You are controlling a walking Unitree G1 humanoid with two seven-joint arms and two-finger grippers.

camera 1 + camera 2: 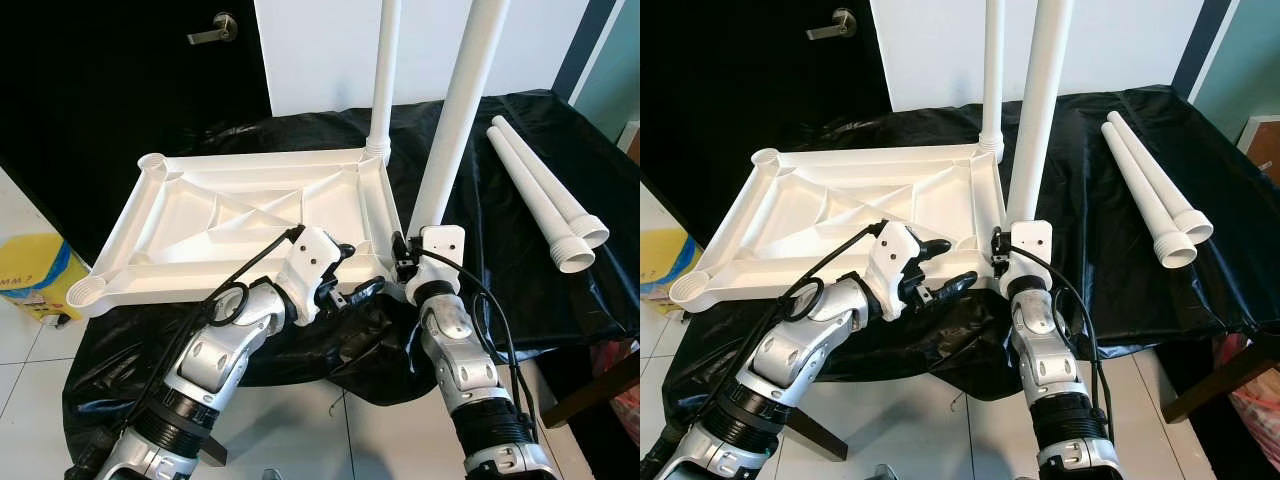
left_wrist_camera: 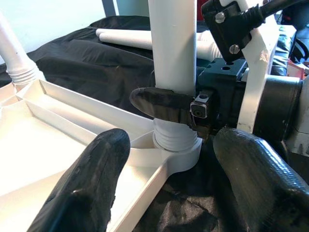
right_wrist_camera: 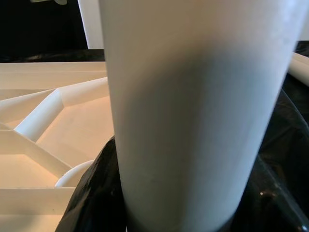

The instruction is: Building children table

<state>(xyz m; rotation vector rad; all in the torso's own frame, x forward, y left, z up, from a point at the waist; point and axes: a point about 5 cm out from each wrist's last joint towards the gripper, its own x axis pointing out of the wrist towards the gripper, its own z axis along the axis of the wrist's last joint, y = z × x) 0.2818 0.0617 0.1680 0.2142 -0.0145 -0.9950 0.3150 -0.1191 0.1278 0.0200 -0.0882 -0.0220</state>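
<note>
Right wrist view: my right hand is clamped on a white table leg, the black fingers wrapped round its lower end.
Held leg: it stands nearly upright, its threaded foot seated in the near right corner socket of the tabletop.
Left hand: fingers apart, gripping nothing, hovering just beside that socket.
Tabletop: white, upside down, ribs showing, lying on the black sheet that covers the desk.
Second leg: upright in the far right corner.
Spare legs: two, lying side by side on the sheet, well apart from the tabletop.
Floor: a yellow box stands beside the desk.
</note>
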